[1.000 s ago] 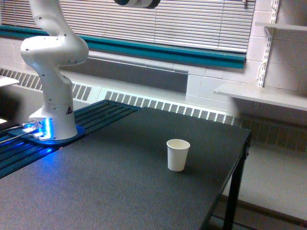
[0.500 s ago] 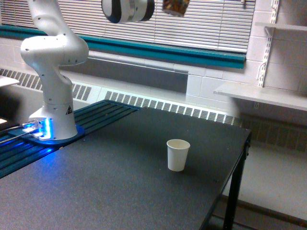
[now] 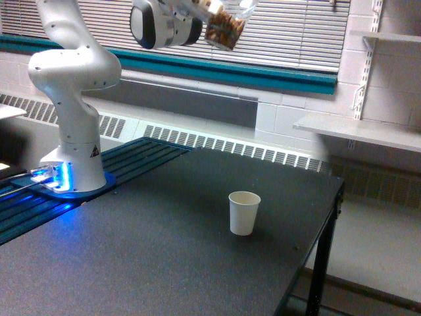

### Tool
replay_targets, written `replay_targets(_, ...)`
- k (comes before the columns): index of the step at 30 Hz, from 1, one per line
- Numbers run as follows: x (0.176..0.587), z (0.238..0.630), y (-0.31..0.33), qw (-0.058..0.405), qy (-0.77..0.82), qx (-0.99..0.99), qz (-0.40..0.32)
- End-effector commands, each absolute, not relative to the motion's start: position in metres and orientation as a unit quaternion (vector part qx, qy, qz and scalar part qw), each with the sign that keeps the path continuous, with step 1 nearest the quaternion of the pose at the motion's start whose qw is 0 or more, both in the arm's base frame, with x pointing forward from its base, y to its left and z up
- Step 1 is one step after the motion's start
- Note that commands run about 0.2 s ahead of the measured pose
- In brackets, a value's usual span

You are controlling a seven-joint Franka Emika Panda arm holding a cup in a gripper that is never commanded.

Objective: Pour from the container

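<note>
The container (image 3: 225,27), a clear plastic cup with brown almonds showing through its wall, hangs near the top of the exterior view, tilted. My gripper (image 3: 209,12) is shut on it, with the fingers mostly hidden against the blinds and the wrist to the view's left of the cup. Far below, on the black table (image 3: 131,263), stands a small white paper cup (image 3: 244,212), upright and open at the top. The container is high above it and slightly toward the exterior view's left.
The arm's white base (image 3: 74,131) stands on the table's left side with blue lights at its foot. The table's right edge (image 3: 329,224) drops off beside the paper cup. A white shelf (image 3: 358,131) juts from the wall at the right.
The wrist and the container have come down into view from the top edge and moved a little to the left. The paper cup has not moved.
</note>
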State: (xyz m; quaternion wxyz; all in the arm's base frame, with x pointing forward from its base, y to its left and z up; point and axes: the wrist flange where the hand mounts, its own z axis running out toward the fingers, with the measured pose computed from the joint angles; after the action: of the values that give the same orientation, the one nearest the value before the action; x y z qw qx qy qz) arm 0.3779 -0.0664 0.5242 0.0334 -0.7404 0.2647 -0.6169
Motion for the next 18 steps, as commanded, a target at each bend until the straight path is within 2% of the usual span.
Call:
replay_targets(1, 0.372, 0.518, -0.066, 0.001, 0.237, -0.746, -0.622)
replay_targets(8, 0.365, 0.500, -0.071, -0.020, 0.224, -0.758, -0.612)
replay_targets(18, 0.351, 0.467, -0.076, -0.027, 0.223, -0.765, -0.603)
